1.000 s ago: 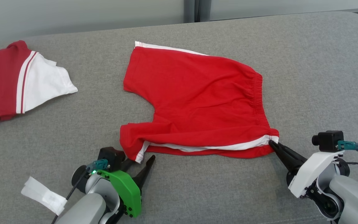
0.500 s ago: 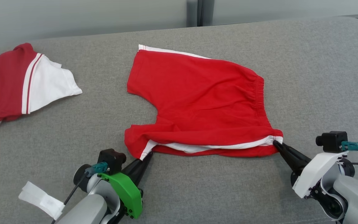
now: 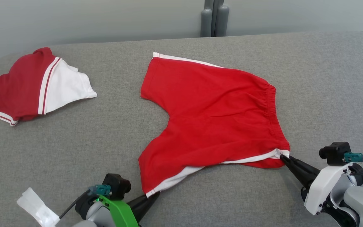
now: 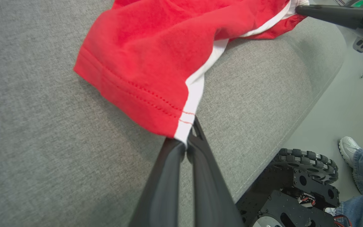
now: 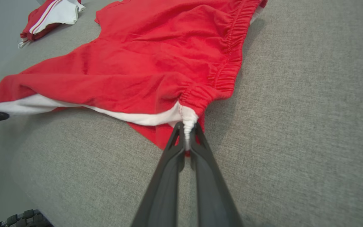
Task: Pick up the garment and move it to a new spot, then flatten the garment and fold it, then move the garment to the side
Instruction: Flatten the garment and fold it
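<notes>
Since a second ago the left pincer (image 3: 153, 195) has gone from spread wide around the leg hem to clenched on it, and the near leg of the red shorts (image 3: 213, 116), bunched and folded under then, is now drawn out long toward 7 o'clock. The head camera has also tipped, so everything sits lower in its picture.

The red shorts lie on the grey tabletop (image 3: 326, 78) a little to the 3 o'clock side of the middle in the head view. The elastic waistband is toward 3 o'clock and the two legs point toward 9 and 7 o'clock. The far leg lies flat, its white-trimmed hem at about 11 o'clock.

At 6 to 7 o'clock the left pincer pinches the white side stripe at the hem corner, and the left wrist view shows the cloth caught between the closed tips. At 4 o'clock the right pincer (image 3: 284, 156) is clamped on the white stripe at the waistband corner, the gathered elastic puckered just above its tips. The white stripe runs slack and curved between the two grips, slightly raised off the tabletop.

A red-and-white garment (image 3: 27, 91) lies well apart at 9 to 10 o'clock. A person's white shoe (image 4: 348, 147) stands on the floor beside the robot's wheeled base (image 4: 307, 176).
</notes>
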Motion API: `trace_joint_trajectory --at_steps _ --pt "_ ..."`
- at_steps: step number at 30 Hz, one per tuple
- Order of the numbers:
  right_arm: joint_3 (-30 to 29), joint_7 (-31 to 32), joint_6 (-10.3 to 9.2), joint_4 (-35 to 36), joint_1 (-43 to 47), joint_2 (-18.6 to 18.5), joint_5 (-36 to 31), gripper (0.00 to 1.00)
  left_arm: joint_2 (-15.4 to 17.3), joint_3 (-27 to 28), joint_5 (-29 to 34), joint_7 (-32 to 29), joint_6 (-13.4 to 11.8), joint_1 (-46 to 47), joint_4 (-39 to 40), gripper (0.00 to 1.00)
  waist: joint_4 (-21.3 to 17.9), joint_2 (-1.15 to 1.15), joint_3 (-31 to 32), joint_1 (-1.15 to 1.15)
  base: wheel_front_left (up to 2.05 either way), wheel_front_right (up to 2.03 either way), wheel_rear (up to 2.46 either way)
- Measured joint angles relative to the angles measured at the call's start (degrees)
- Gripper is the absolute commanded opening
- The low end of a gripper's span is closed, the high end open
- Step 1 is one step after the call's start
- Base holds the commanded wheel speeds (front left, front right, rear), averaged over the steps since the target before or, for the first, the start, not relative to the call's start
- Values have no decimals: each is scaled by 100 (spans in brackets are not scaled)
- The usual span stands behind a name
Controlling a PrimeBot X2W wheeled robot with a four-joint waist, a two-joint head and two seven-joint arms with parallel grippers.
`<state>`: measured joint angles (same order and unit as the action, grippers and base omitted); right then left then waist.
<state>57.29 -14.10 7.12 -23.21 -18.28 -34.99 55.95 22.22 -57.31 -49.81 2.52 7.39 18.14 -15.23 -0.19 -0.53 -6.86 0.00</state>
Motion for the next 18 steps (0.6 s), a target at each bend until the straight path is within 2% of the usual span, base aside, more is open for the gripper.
trace_joint_trajectory --at_steps 6,11,18 --pt "-25 -7 2 3 71 -199 -112 0 343 -97 -441 -271 0 -116 426 0 3 0 36 0 0 0 0" --pt "90 -7 5 157 144 -310 -363 0 798 -167 -598 -587 1 -120 559 0 -71 0 41 0 0 0 0" --pt "204 -7 10 110 488 -357 -433 0 922 -250 -591 -646 1 -120 689 0 -129 0 34 0 0 0 0"
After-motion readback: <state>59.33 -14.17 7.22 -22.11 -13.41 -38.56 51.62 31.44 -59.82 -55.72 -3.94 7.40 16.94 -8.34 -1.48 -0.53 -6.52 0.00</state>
